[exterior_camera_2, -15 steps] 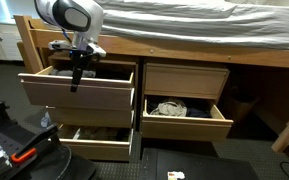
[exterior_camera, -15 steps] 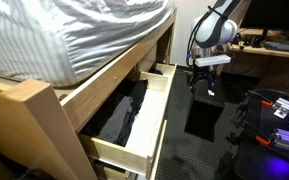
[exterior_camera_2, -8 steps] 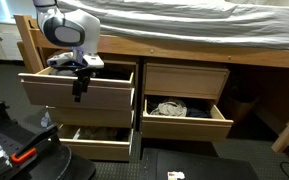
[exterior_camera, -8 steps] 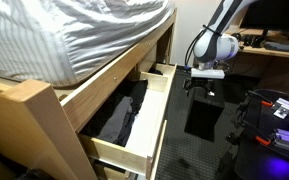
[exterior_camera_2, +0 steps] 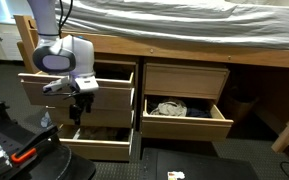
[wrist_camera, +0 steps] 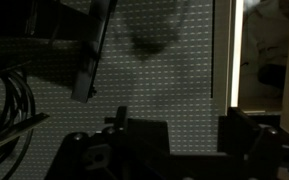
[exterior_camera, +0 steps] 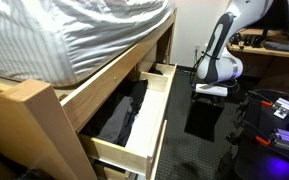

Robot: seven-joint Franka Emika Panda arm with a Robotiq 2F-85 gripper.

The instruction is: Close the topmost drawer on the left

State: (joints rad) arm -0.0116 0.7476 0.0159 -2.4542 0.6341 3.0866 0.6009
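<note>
The topmost drawer (exterior_camera_2: pixel 79 92) on the left stands pulled out, a pale-wood box with a plain front board. In an exterior view its long box (exterior_camera: pixel 156 112) shows dark cloth inside. My gripper (exterior_camera_2: pixel 80 110) hangs in front of the front board, low against it, pointing down. It also shows beside the drawer's outer end (exterior_camera: pixel 207 96). In the wrist view the gripper (wrist_camera: pixel 184 140) is open and empty, with dark fingers (wrist_camera: pixel 139 135) over grey carpet and a pale-wood edge (wrist_camera: pixel 234 60) at the right.
A lower left drawer (exterior_camera_2: pixel 99 146) is pulled out further beneath. A right-hand drawer (exterior_camera_2: pixel 184 115) is open with clothes inside. Black and red equipment (exterior_camera: pixel 274 118) sits on the floor and shows in both exterior views (exterior_camera_2: pixel 14 150). A striped mattress (exterior_camera: pixel 74 30) lies overhead.
My arm has come down and outward: the gripper dropped from above the topmost drawer's rim to in front of its front board. The drawer has not moved.
</note>
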